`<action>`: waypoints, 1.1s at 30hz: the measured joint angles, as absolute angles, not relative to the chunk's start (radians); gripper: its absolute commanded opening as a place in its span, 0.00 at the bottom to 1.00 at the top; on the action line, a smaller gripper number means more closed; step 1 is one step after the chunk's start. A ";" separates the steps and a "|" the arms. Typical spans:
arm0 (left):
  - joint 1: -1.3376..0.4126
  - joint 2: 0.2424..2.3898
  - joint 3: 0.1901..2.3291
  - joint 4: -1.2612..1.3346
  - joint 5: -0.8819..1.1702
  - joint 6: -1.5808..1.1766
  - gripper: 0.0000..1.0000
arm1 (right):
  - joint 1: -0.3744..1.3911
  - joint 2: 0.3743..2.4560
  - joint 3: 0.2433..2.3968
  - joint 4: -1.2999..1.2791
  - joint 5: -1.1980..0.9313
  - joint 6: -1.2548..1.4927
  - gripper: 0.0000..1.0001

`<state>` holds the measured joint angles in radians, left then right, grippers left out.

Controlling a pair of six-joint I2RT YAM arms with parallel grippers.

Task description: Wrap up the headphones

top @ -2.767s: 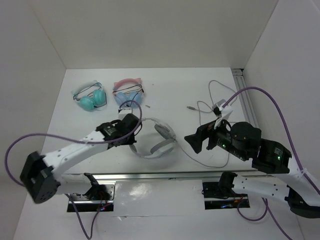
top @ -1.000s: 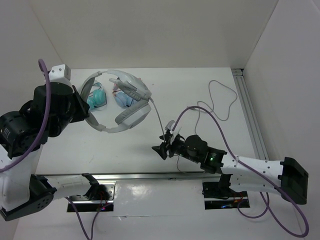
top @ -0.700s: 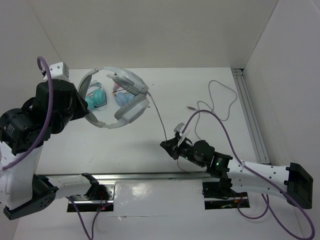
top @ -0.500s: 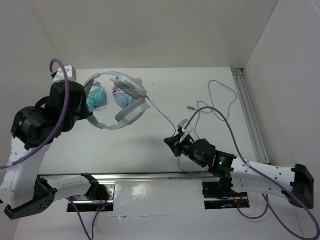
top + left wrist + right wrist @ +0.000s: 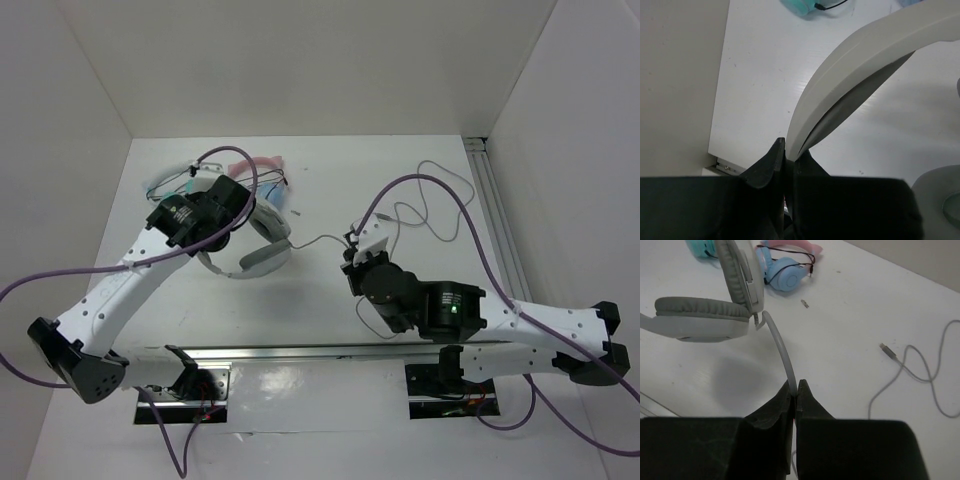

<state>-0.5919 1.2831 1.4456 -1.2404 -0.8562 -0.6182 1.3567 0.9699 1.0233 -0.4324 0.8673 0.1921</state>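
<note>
The large light-grey headphones [image 5: 265, 258] hang above the white table at the left, in front of the two small pairs. My left gripper [image 5: 243, 205] is shut on their wide headband [image 5: 850, 75], with the band wedged between the black fingers [image 5: 789, 152]. Two padded grey ear cups show in the right wrist view. The thin grey cable [image 5: 780, 345] leaves one cup and runs straight into my right gripper [image 5: 795, 387], which is shut on it. From above, the right gripper [image 5: 350, 250] sits mid-table. Past it the cable [image 5: 432, 200] lies in loose loops.
A pink-banded blue pair [image 5: 787, 270] and a teal pair [image 5: 810, 7] lie at the back left, close behind the held headphones. The cable's plug [image 5: 887, 350] rests on the table at right. A metal rail [image 5: 495, 210] runs along the right edge.
The left arm has lifted the headphones higher over the table. The right gripper has shut on the cable and moved to the left.
</note>
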 measured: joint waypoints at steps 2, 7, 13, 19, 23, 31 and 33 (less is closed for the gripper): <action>-0.604 1.281 1.433 -1.198 -0.847 -0.578 0.00 | 1.370 0.988 1.058 -0.477 0.903 0.179 0.00; -0.720 1.273 1.397 -1.092 -0.809 -0.480 0.00 | 1.375 0.997 1.106 -0.504 0.947 0.108 0.00; -0.907 1.275 1.362 -1.059 -0.769 -0.398 0.00 | 1.375 0.999 1.114 -0.500 0.927 0.036 0.00; -1.016 1.341 1.362 -1.052 -0.777 -0.391 0.00 | 1.377 1.023 1.128 -0.498 0.873 0.017 0.00; -1.050 1.374 1.356 -1.042 -0.780 -0.387 0.00 | 1.383 1.018 1.118 -0.490 0.849 0.017 0.00; -1.085 1.241 1.284 -0.965 -0.650 -0.297 0.00 | 1.383 1.008 1.103 -0.485 0.857 0.017 0.00; -1.085 1.204 1.277 -0.960 -0.605 -0.275 0.00 | 1.383 1.010 1.103 -0.478 0.861 0.017 0.00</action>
<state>-1.0855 1.2037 1.2774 -0.9604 -0.6048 -0.2752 1.3834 1.0096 1.1030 -0.4778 0.8608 0.0166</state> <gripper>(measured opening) 0.144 0.039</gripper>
